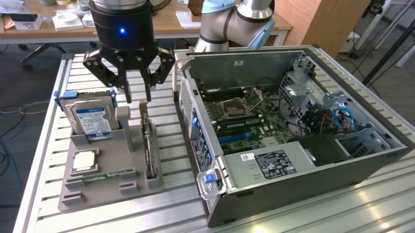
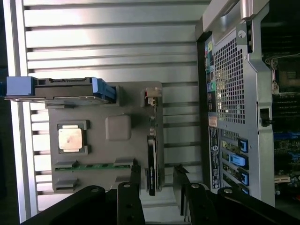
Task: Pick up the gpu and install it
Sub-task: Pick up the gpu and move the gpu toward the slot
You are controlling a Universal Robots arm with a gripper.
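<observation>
While the gripper (image 1: 137, 97) hangs open and empty, gpu (image 1: 149, 145) standing on edge just beneath it

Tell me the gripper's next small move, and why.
Probably lower it straight down, jaws open, until the fingers straddle the gpu's top edge. The gripper hangs open above the grey holder tray and holds nothing. The gpu stands on edge in its slot below. In the wrist view it lies between the two fingers, not yet touched.
</observation>
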